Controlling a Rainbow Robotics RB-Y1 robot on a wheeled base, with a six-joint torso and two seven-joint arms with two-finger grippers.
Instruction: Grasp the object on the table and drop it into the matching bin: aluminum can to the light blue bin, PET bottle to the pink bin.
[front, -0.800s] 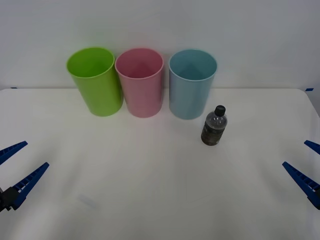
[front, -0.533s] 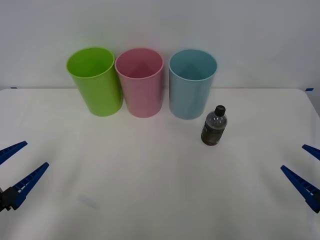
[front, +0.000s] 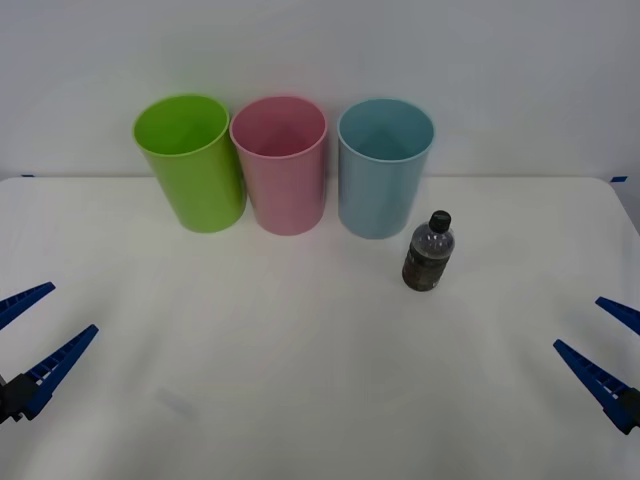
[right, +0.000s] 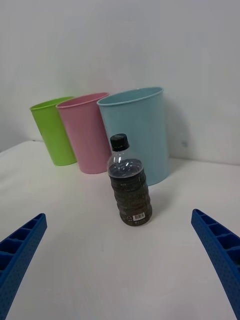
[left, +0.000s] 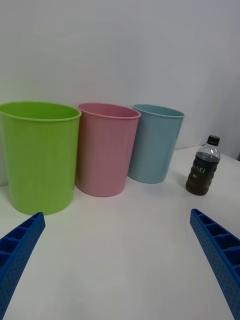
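Bottle (front: 429, 252) stands upright on the table (front: 300, 380), just at five o'clock of the blue bin (front: 384, 168), apart from it. At nine o'clock of that bin sits the pink bin (front: 280, 165), then a green bin (front: 190, 162). My right gripper (front: 598, 343) hovers spread wide at the table's four o'clock edge; my left gripper (front: 35, 328) hangs released at eight o'clock.

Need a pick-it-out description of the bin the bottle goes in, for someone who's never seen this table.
On the white table, three tall round bins stand in a row along the far edge by the wall. Take the middle one, the pink bin, between the lime green bin and the light blue bin. Same shape and size; only its colour and middle spot set it apart.
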